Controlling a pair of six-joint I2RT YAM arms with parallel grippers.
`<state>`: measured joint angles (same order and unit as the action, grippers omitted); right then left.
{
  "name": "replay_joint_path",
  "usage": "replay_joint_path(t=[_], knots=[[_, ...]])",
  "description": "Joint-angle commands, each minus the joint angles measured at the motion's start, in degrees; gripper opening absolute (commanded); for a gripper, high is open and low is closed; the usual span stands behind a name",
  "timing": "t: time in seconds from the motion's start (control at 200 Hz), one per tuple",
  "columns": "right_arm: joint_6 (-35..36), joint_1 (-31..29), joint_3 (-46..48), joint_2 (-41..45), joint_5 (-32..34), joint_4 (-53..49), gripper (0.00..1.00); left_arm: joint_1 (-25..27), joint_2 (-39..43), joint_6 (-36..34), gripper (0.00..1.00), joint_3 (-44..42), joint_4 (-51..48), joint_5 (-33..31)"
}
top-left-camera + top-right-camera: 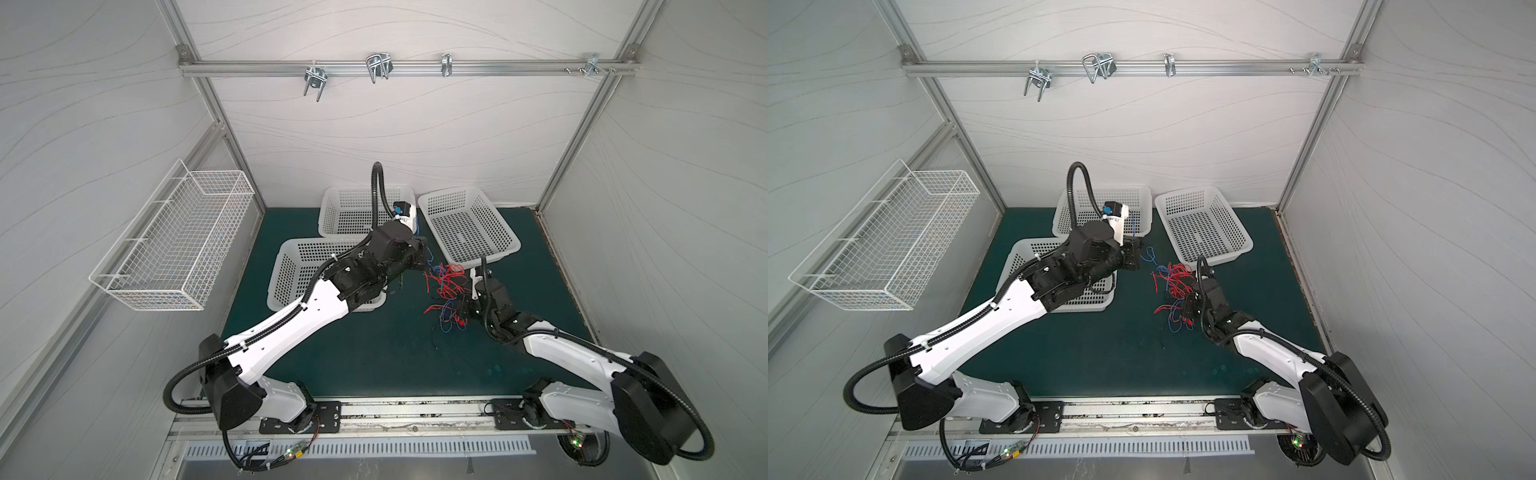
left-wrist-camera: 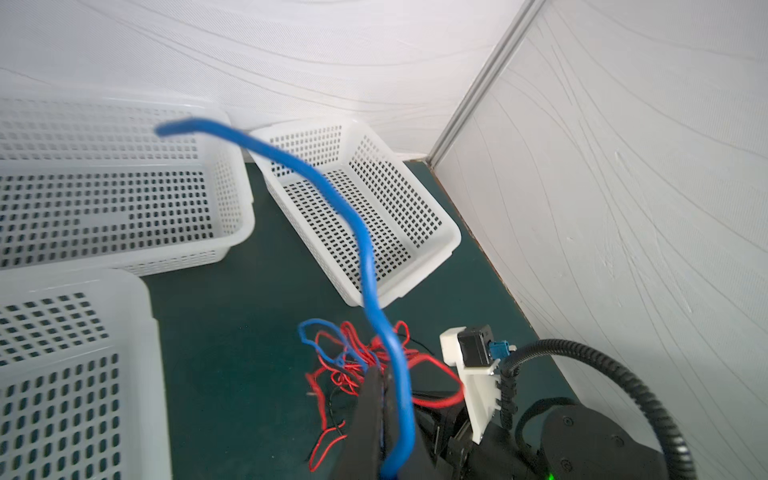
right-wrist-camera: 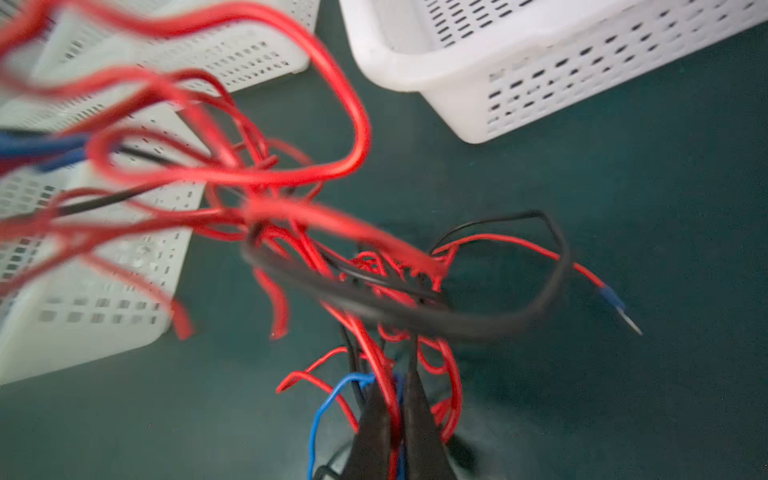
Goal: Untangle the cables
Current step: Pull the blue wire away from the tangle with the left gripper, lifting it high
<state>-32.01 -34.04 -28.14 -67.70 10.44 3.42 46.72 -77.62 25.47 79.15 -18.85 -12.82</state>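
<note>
**Soft, even light; wrist close-ups blurred**

Both top views are bright and evenly lit, with pale white walls (image 1: 395, 133) and only faint, soft shadows on the dark green desk (image 1: 374, 353). A wide lens stretches the corners. In the left wrist view the blue cable (image 2: 368, 257) near the lens is out of focus. In the right wrist view the red cables (image 3: 361, 120) are smeared, and the basket (image 3: 415, 75) is hazy.

White baskets (image 1: 505, 252) crowd beyond the cables (image 1: 446, 286); near mat (image 1: 374, 353) lies open.
</note>
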Motion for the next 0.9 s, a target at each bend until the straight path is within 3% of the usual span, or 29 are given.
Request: replay_joint_path(t=[0.0,0.515,0.89], knots=[[-1.39,1.38,-0.11,-2.56,2.95,-8.74,0.00,-2.07,4.06,-2.69,0.00,2.67,-0.56,-4.29],[-1.92,7.27,-0.05,-6.30,0.35,-11.32,0.00,-6.09,17.83,-8.77,0.00,0.80,-8.69,-14.12],[-1.30,10.81,-0.84,-5.80,-0.94,-13.77,0.00,-6.48,24.63,-14.27,0.00,3.09,-16.48,-26.49]])
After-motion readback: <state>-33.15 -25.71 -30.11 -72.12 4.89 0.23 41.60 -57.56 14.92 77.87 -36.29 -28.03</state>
